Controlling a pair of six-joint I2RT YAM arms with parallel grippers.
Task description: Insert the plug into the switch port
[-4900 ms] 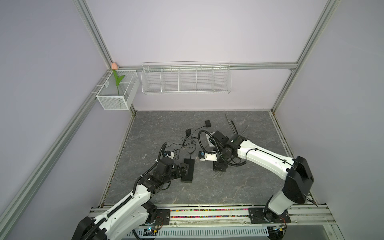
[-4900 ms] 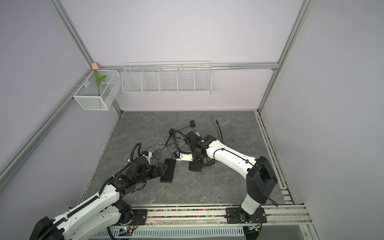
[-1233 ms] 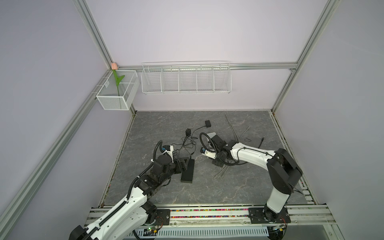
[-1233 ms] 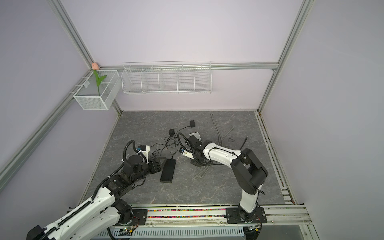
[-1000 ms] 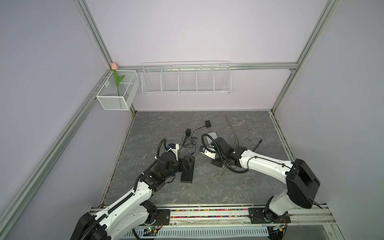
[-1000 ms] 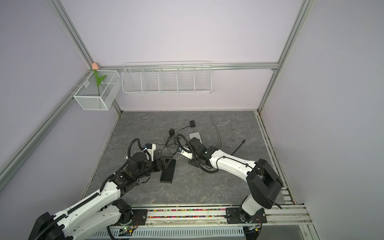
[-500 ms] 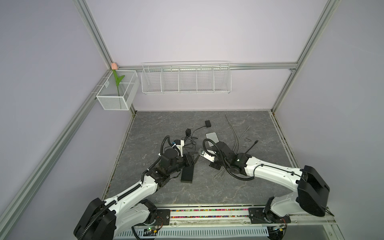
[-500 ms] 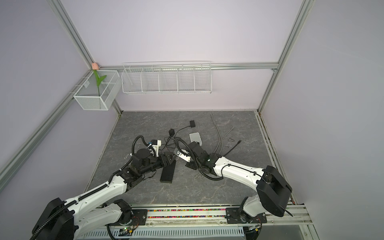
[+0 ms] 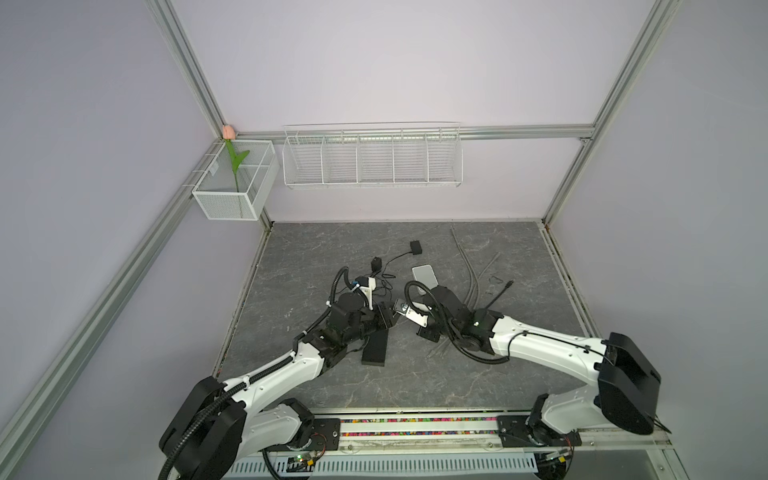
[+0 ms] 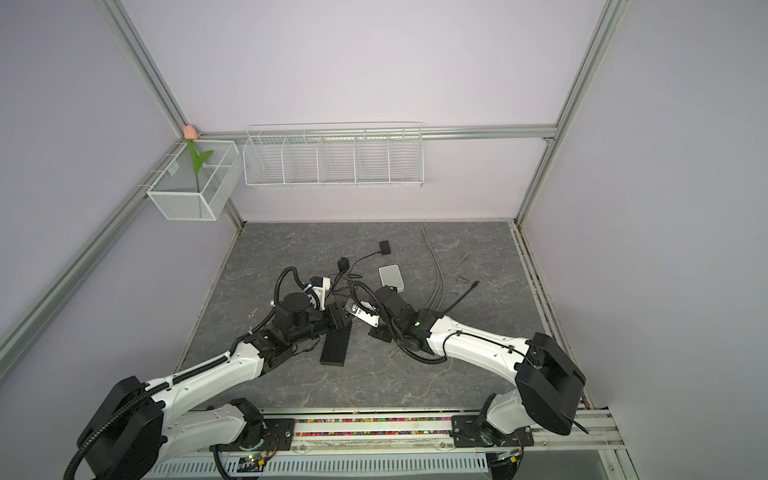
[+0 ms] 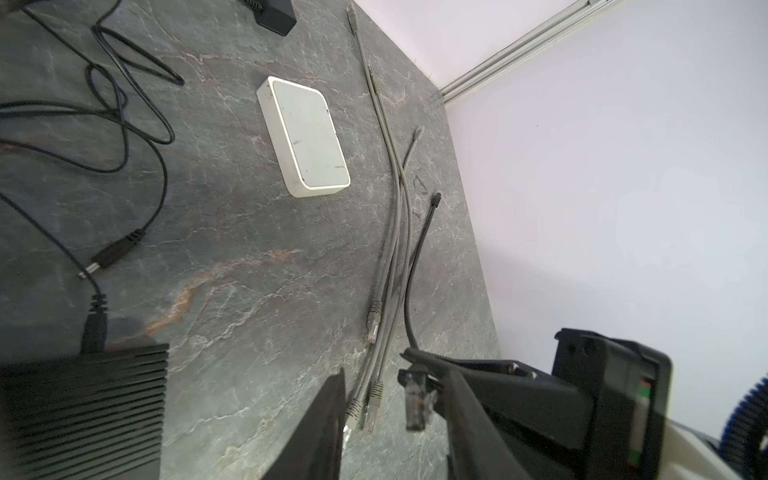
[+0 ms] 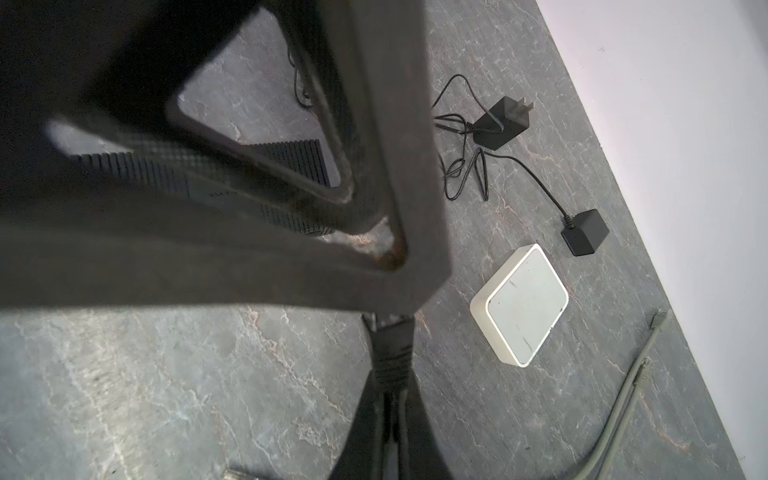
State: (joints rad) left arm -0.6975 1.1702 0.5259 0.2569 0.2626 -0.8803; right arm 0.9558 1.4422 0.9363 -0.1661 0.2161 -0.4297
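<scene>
Left claw (image 11: 388, 390) nearer, narrower; plug (image 11: 417, 409) nose-first between its fingers (image 11: 328, 415).

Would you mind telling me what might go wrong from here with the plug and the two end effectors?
1. The left end effector straddles the plug that the right end effector grips. So close together, the two may collide or knock the plug askew.
2. Nothing holds the black switch, so it may slide on the table when the plug is pushed in.
3. Grey cables lie on the table beneath them and could snag.
</scene>
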